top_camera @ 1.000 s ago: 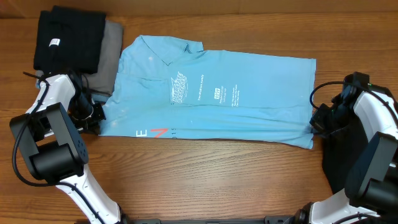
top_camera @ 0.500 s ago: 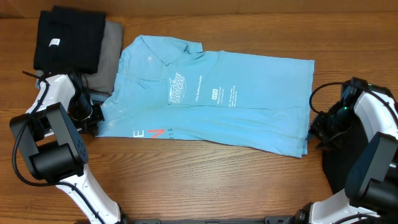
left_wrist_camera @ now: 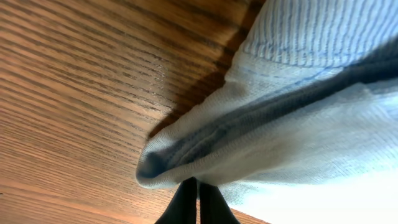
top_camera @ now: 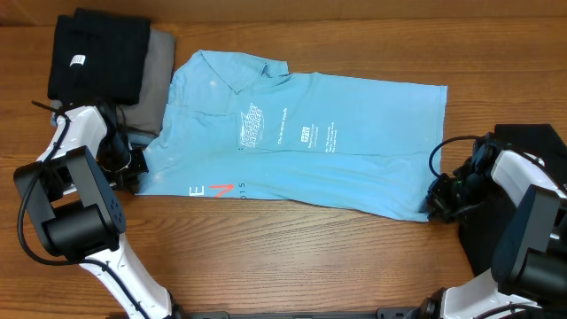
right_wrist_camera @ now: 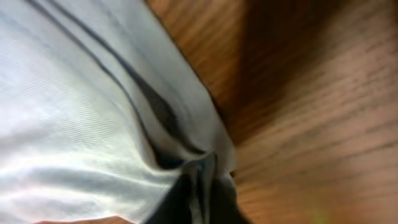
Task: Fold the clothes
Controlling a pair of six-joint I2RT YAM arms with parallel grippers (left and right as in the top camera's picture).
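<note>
At the far left a folded black garment (top_camera: 97, 53) lies stacked on a grey garment (top_camera: 159, 84), both clear of any fold made along the near edge. Just in front of them, the left tool (top_camera: 133, 174) sits low on the tabletop (top_camera: 292, 257), its jaws together and clamped on the near-left corner of the sky-blue shirt (top_camera: 301, 146); the wrist view shows a rolled lip of blue knit pinched between the dark fingertips (left_wrist_camera: 186, 200). The shirt lies flat with its long axis running left to right, collar toward the far left and hem at the right, printed lettering facing up. At its near-right corner the right tool (top_camera: 439, 198) is likewise closed on the hem, with several layers of cloth gathered into the pinch. Each arm thus has its own end, and the shirt's body lies on the far side of both tools, so a fold would likely carry the near edge away toward the far edge. A dark cloth (top_camera: 532, 142) lies under the right arm, well apart from that path.
</note>
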